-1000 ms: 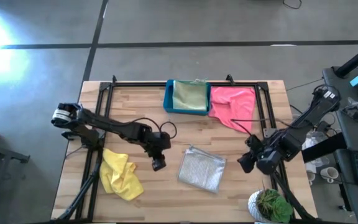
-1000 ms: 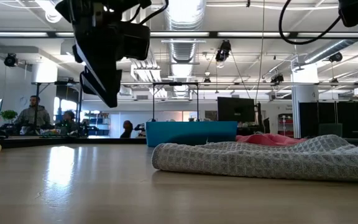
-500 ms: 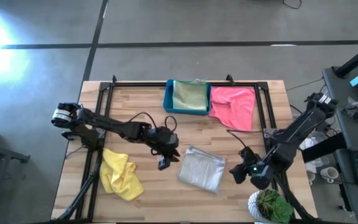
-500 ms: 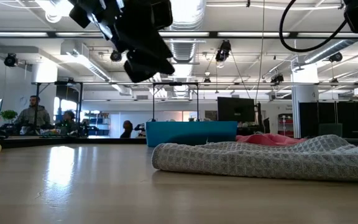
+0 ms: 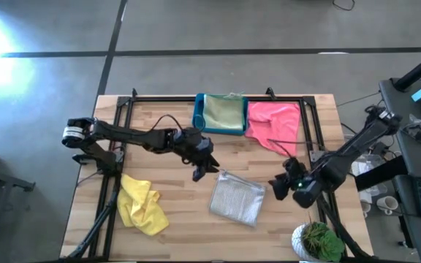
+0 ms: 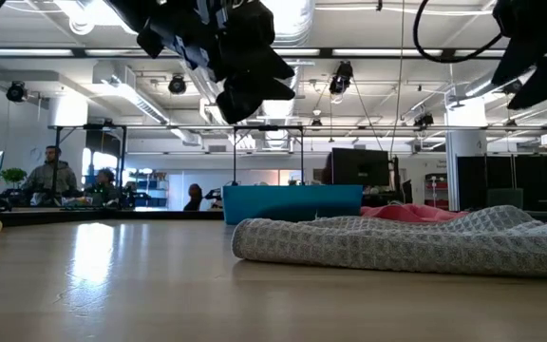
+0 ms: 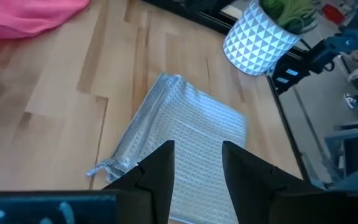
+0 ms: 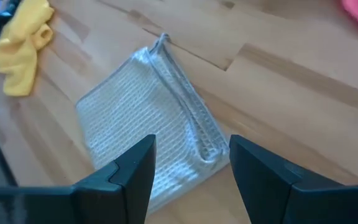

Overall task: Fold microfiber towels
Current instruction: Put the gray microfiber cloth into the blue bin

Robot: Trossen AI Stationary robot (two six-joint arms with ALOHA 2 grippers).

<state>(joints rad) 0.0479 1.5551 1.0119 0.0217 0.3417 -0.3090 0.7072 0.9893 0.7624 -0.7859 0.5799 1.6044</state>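
We count four towels on the desk [image 5: 159,124]: one crumpled yellow towel [image 5: 142,205] at the left, one folded grey towel [image 5: 237,198] mid-desk, one sage towel [image 5: 223,112] in the single blue bin [image 5: 198,114], one pink towel [image 5: 274,123] beside it. The left pincer [image 5: 205,167] hovers narrowly parted and empty just left of the grey towel. The right pincer [image 5: 279,185] hangs half open and empty at its right.

Wooden counter [image 5: 159,120], black frame rails along its edges. Grey folded waffle towel [image 5: 237,198] lies between the two claws: left claw [image 5: 202,169] just beside its upper corner, right claw [image 5: 280,187] just beside its opposite edge. Blue bin [image 5: 197,117] holding a pale green towel [image 5: 224,112], beyond the left claw. Pink towel [image 5: 275,124] beyond the right claw, touching the bin. Yellow crumpled towel [image 5: 141,204] well apart from the left claw, at the near edge. Potted plant [image 5: 317,242] near the right claw.
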